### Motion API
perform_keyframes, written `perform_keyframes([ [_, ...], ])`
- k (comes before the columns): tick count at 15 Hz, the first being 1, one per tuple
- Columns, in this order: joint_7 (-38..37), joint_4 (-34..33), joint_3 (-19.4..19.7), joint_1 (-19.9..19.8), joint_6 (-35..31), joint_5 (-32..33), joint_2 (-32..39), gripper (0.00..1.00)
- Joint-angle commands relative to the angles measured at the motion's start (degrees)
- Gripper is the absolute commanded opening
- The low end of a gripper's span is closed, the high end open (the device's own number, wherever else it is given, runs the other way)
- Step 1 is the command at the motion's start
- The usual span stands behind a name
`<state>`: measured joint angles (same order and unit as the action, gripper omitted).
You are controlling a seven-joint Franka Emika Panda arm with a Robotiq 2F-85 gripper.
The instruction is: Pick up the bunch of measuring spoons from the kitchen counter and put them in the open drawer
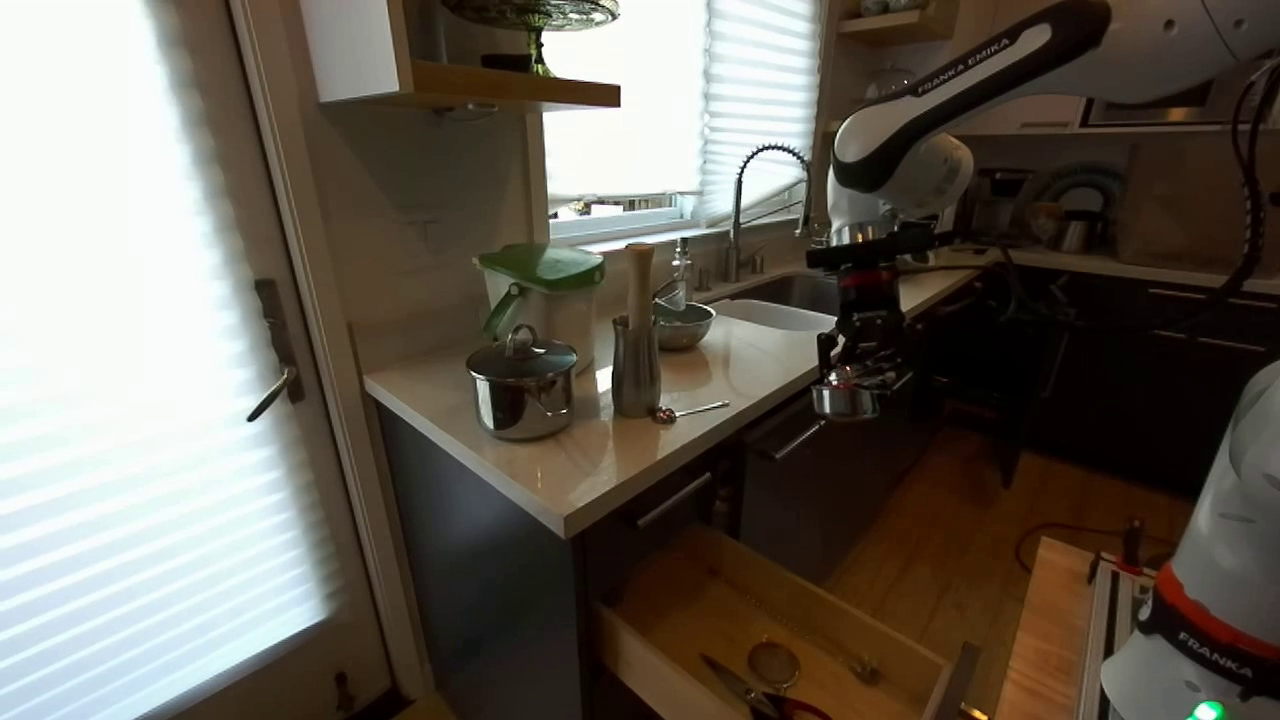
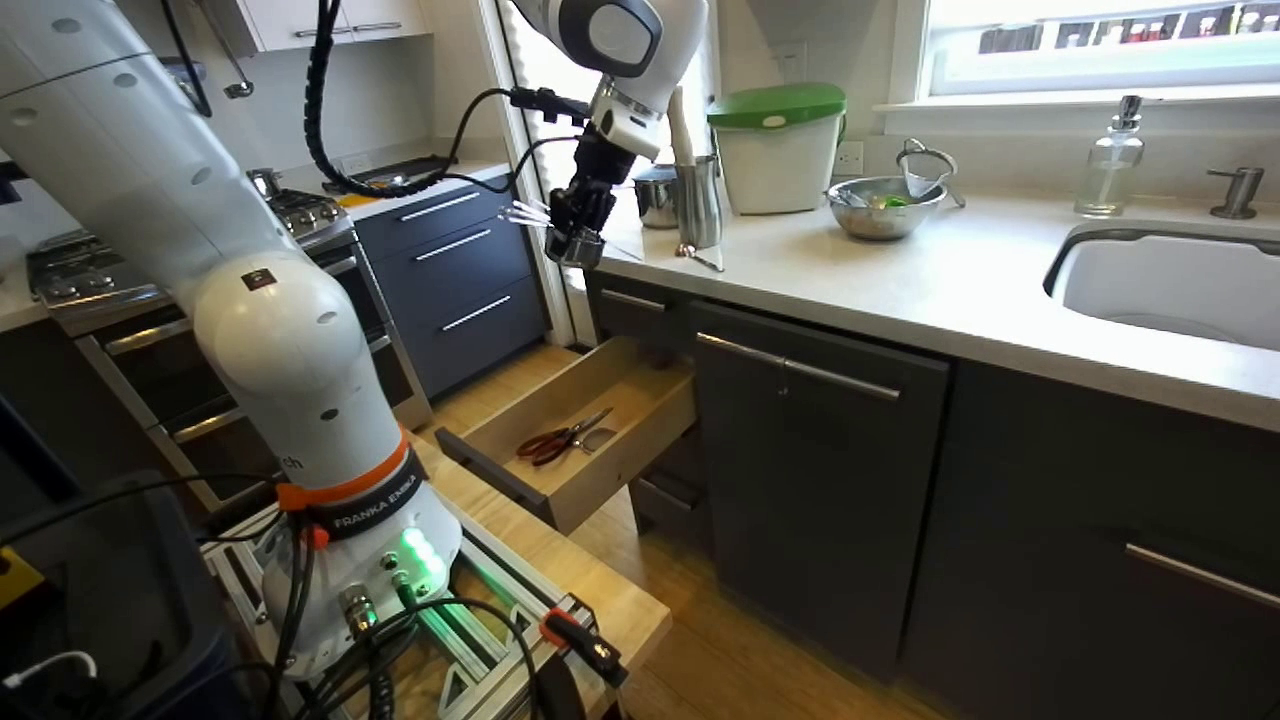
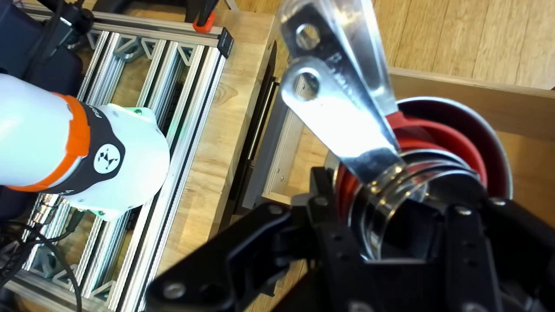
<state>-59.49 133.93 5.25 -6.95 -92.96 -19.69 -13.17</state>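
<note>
The bunch of measuring spoons is in my gripper, off the kitchen counter. It also shows in an exterior view; it is large in the wrist view. My gripper is shut on a nested stack of metal and red measuring spoons, with their walls between its fingers. It holds the spoons in the air in front of the counter edge. The drawer is open below; its wooden inside shows behind the spoons in the wrist view.
Scissors and a small strainer lie in the drawer. On the counter stand a lidded pot, the metal cylinder, a green-lidded bin and a metal bowl. Cabinet handles stick out below the counter edge.
</note>
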Motion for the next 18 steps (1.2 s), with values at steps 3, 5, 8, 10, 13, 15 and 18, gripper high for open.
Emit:
perform_keyframes([
  [3,-2.4,1.5,-2.2,0.4,-4.5,-1.0,1.0,0.04],
  [5,-6.1,3.6,-4.9,2.0,-11.1,-2.1,2.6,0.04],
  [8,-15.7,6.7,-9.4,5.2,-21.9,-3.2,6.3,0.04],
  [10,-21.5,8.1,-11.7,7.7,-28.6,-3.9,9.7,0.04],
  [13,-28.7,9.3,-13.8,11.2,-36.1,-3.2,15.6,0.04],
  [15,-27.3,9.3,-12.9,11.7,-34.7,-2.6,14.4,0.04],
  [18,-27.6,9.0,-12.9,12.6,-35.4,-2.6,16.3,0.17],
])
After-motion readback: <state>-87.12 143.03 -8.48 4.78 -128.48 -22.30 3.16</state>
